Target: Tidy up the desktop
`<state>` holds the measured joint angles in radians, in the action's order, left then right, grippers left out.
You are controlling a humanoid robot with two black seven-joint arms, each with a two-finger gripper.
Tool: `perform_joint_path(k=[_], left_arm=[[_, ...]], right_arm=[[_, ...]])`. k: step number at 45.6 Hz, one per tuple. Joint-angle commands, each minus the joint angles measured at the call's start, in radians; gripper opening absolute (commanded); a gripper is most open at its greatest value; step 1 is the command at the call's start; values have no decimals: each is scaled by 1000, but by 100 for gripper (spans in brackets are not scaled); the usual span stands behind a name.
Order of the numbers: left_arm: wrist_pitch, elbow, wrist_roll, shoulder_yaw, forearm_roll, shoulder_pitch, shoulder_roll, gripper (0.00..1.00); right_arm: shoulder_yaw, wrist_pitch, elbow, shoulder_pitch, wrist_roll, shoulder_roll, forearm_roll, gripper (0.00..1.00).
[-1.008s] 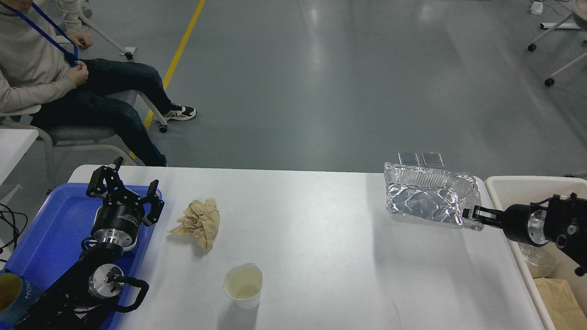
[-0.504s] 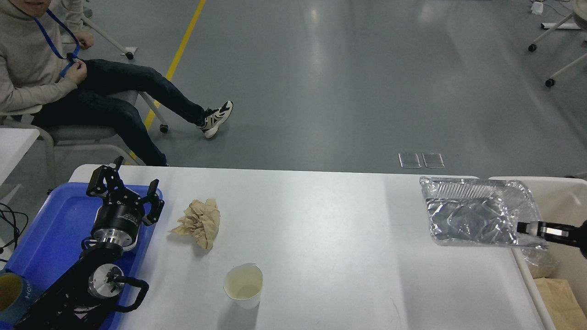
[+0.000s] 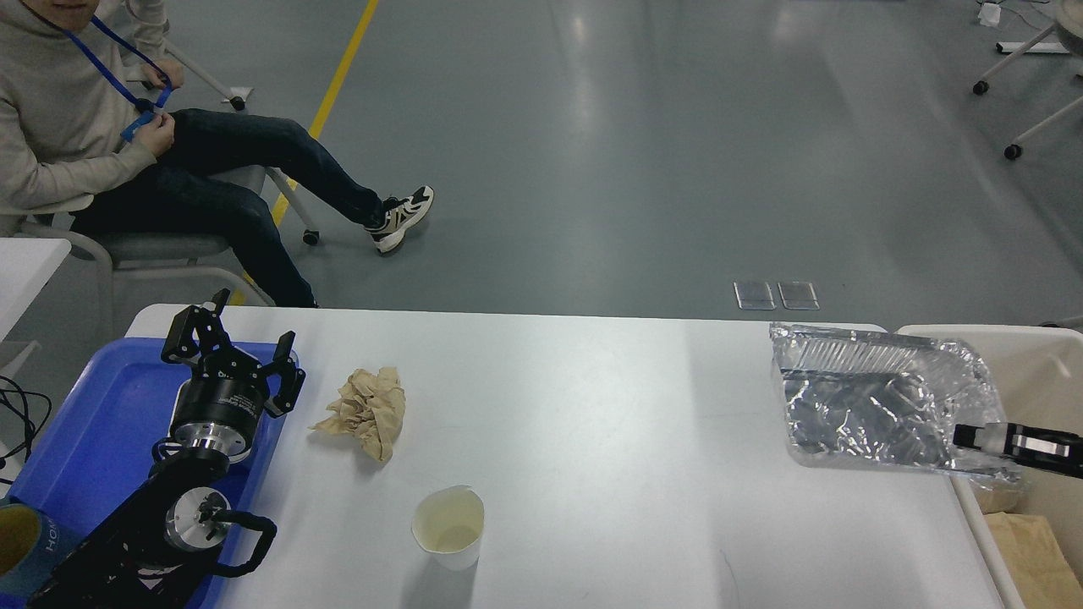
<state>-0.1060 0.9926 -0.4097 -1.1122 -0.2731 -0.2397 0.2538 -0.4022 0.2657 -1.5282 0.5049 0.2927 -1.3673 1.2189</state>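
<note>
Desktop (image 3: 592, 457) matt white, smooth. Foil tray (image 3: 871, 406) shiny crinkled metal. Napkin (image 3: 365, 412) crumpled tan paper. Cup (image 3: 449, 526) paper. Blue tray (image 3: 93, 423) glossy plastic.

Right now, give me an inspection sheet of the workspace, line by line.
Surface: white desktop, mostly bare in the middle.
Job's things: crumpled brown paper left of centre; paper cup upright near the front edge; foil tray at the right end, overhanging toward the cream bin.
Clutter: blue tray at the left end; brown paper visible inside the bin.
Grippers: left gripper open above the blue tray, holding nothing; right gripper pinching the foil tray's near right corner.
Cables: black cables at the far left edge.
Surroundings: seated person beyond the table's left corner; grey floor with a yellow line; wheeled furniture legs at upper right.
</note>
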Motion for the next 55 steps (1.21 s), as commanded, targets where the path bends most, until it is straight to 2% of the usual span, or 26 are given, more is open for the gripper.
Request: perform_joint_path(k=[1, 9, 16, 22, 29, 44, 55], left_arm=[[2, 0, -1, 0, 0, 0, 1, 96], [9, 0, 0, 0, 0, -1, -1, 96], [9, 0, 0, 0, 0, -1, -1, 96], [9, 0, 0, 0, 0, -1, -4, 96], [9, 0, 0, 2, 0, -1, -4, 96], [11, 0, 0, 0, 0, 0, -4, 96], [9, -3, 0, 5, -2, 11, -1, 96]], right_arm=[[5, 0, -30, -2, -53, 54, 1, 0], [6, -5, -29, 7, -107, 128, 16, 0], [5, -8, -26, 30, -116, 200, 114, 0], [6, -6, -23, 37, -162, 267, 185, 0], [28, 3, -7, 84, -182, 347, 225, 0], [302, 30, 166, 371, -188, 546, 226, 0], [497, 35, 301, 550, -213, 735, 67, 0]])
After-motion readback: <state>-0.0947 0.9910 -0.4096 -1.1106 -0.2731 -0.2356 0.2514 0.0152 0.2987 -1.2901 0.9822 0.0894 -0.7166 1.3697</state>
